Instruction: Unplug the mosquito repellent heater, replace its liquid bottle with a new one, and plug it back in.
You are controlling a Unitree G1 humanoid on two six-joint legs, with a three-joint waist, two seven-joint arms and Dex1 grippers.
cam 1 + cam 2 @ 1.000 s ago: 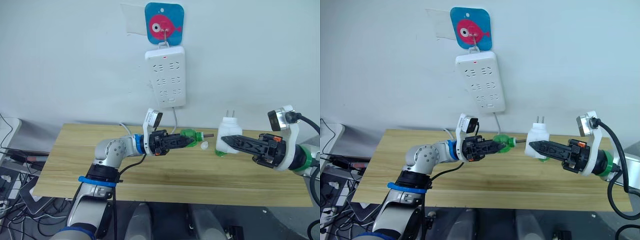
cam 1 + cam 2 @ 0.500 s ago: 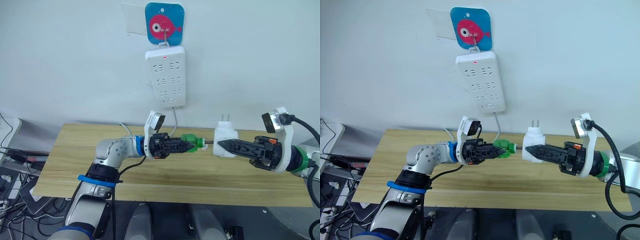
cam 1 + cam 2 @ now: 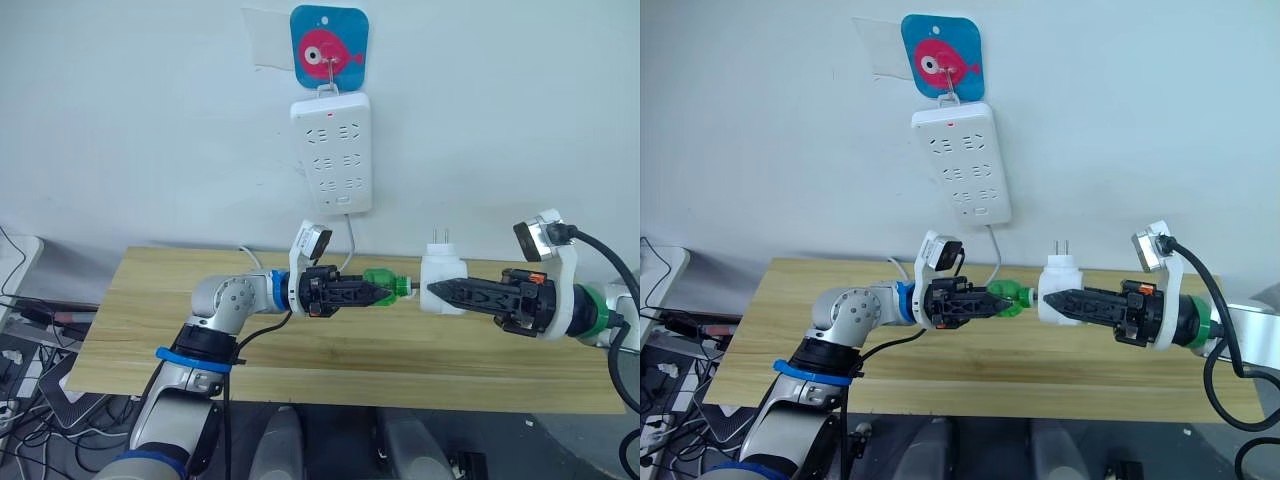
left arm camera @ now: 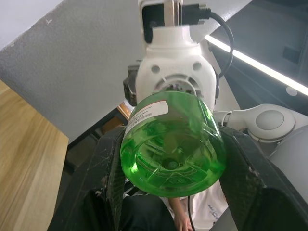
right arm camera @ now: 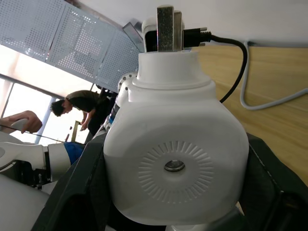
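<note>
Jaws closed on both sides: left gripper [image 3: 375, 291] clamps the green bottle [image 3: 381, 284] around its body, right gripper [image 3: 440, 292] clamps the white heater [image 3: 441, 280] by its sides. Both items held in the air above the wooden table [image 3: 120, 320], between the two arms, below the wall power strip [image 3: 330, 152].

Key relation: bottle lies horizontal, long axis pointing from left gripper straight toward the heater, neck and wick end leading. Bottle neck just short of the heater's near face, wick entering it; can't tell how deep. Heater's plug prongs [image 3: 438, 236] point up, so its bottle opening faces sideways toward the left arm. In the left wrist view the bottle base [image 4: 171, 163] sits in line with the heater body [image 4: 172, 72] behind it, so axes look roughly aligned.

Judged step: seating the new bottle into the heater, likely push plus twist. Each arm is equally engaged; right arm carries the moving part, left arm braces.

Risk: slight tilt could jam the wick or cross the thread.

Heater is unplugged; replugging into the strip not yet done.

Person visible in the background of the right wrist view.
</note>
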